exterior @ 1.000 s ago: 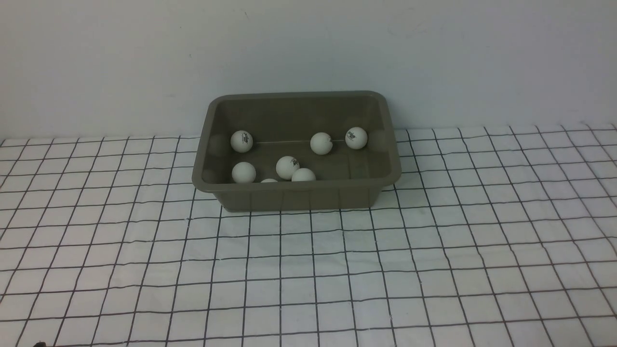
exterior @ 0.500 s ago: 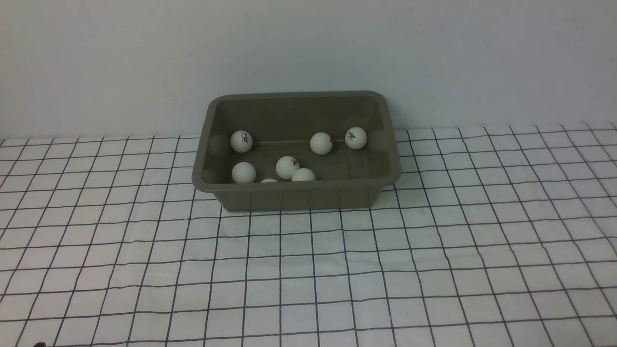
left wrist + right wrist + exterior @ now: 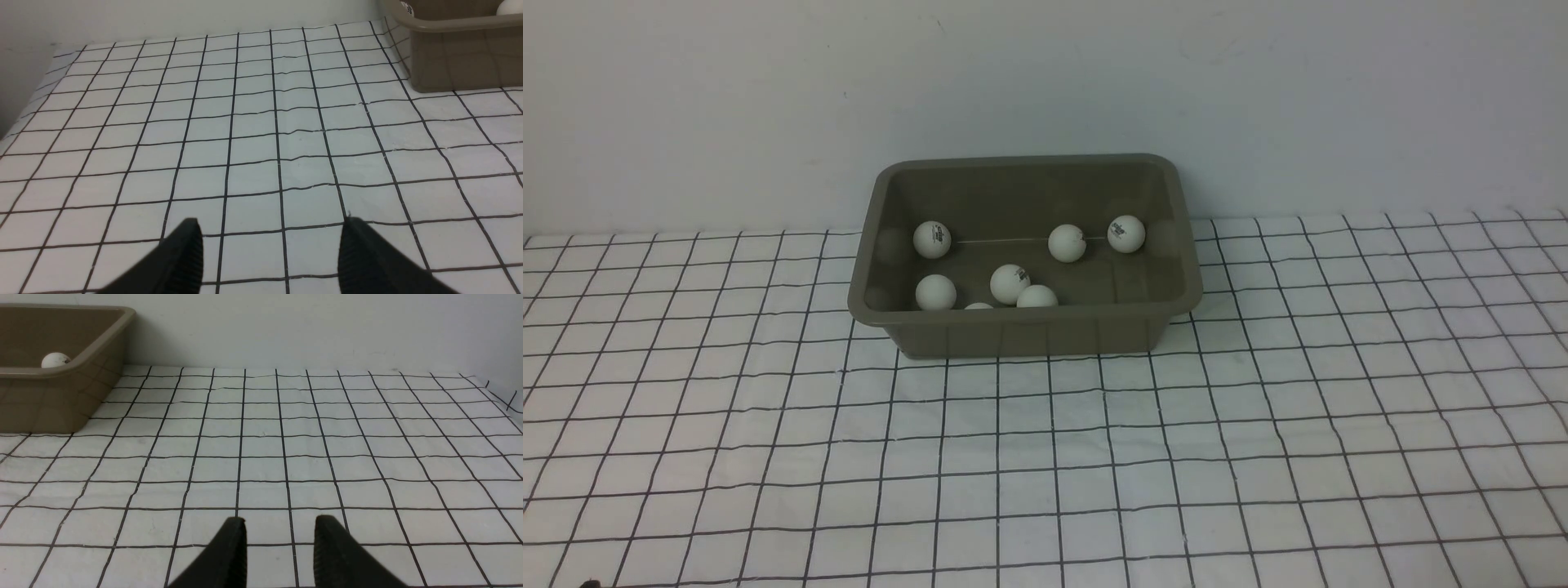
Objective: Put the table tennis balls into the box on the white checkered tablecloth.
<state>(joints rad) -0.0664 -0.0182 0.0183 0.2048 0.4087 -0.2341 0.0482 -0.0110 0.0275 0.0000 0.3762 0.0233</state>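
The white checkered tablecloth [image 3: 1045, 457] covers the whole table, slightly wrinkled, running back to a plain pale wall [image 3: 1045, 82].

Sitting on it near the wall is the box [image 3: 1025, 327], an olive-grey plastic tub with rounded corners and a flared rim. All seven table tennis balls [image 3: 1010, 283] are inside it. Three sit along the back of the floor: one at the left, two close together toward the right. The other four are nearer the front wall: one at the left, then a little cluster of three, one of which only just peeks over the front rim. A few show a small dark logo.

Neither arm shows in the front view, only the wrist cams catch the grippers. The left gripper [image 3: 269, 237] hangs over bare cloth with its black fingers spread apart and nothing between them, the box off at the edge of that view. The right gripper [image 3: 280, 535] is also over bare cloth, away from the box. Its fingers are only partly closed, about half open, with a gap left at the tips and nothing in it.
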